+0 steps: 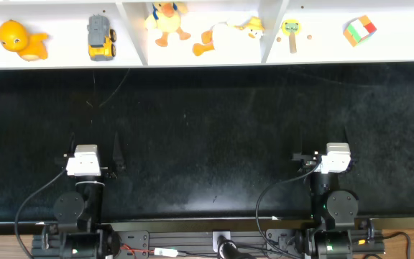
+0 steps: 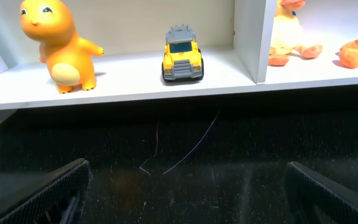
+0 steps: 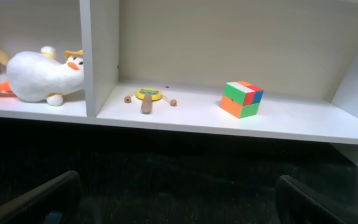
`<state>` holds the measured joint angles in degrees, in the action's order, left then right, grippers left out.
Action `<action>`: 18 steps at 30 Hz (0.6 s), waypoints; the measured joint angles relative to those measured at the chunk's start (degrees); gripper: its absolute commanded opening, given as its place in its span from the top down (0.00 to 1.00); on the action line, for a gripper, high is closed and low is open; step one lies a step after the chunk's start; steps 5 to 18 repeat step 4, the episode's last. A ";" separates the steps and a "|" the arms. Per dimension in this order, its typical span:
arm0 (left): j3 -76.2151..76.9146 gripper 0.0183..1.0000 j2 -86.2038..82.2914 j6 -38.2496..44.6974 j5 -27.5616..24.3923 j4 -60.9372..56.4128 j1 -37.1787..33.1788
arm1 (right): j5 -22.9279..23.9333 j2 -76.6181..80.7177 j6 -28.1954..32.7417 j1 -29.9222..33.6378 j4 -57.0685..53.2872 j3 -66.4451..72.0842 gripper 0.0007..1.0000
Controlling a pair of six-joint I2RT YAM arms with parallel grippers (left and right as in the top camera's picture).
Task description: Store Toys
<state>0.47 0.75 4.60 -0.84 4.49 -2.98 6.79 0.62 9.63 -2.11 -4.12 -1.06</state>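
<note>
Apparently all toys already sit on the white shelf; job looks done. Left end effector: fingers wide apart, nothing btwn them, well above the black surface. Straight ahead of it is the yellow truck; ahead and off to one side, the orange figure; past the divider, a yellow plush duck. Right end effector: also spread, empty. Ahead of it: small rattle drum and colour cube, w/ a white plush duck in the next bay. Risks, imo: truck has wheels and faces the shelf's front edge, so any nudge could roll it off; white duck lies near that edge too.
</note>
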 measured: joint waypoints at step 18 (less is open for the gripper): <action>0.00 0.00 0.00 0.00 0.00 0.00 0.00 | 0.02 0.00 0.02 -0.02 0.02 0.00 0.00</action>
